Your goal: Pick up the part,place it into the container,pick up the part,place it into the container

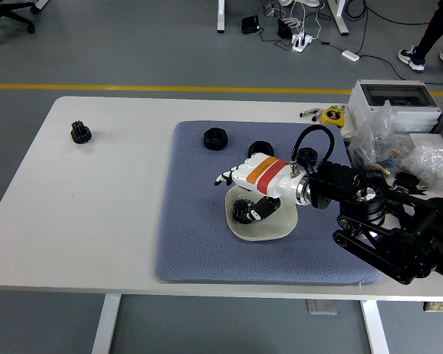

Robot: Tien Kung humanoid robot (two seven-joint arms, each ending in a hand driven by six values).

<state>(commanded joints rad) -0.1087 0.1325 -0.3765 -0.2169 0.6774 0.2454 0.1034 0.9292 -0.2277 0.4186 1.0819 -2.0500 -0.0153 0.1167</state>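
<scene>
My right hand (241, 190), white with an orange and red band, hovers just above the white bowl (275, 230) on the blue-grey mat (192, 221). Its fingers (225, 178) are spread and hold nothing. A black gear (243, 210) lies in the bowl under the hand. Three more black ring-shaped parts lie on the mat's far side: one at the left (215, 139), one in the middle (261, 147), one at the right (306, 155) behind the arm's cable. Another black gear (80, 133) sits on the bare table at the far left. My left arm is out of view.
A grey plastic box (395, 99), clear bags of small parts (421, 158), a yellow tape measure (331, 116) and pens (310, 113) crowd the table's right back corner. A person's legs (432, 33) show at the top right.
</scene>
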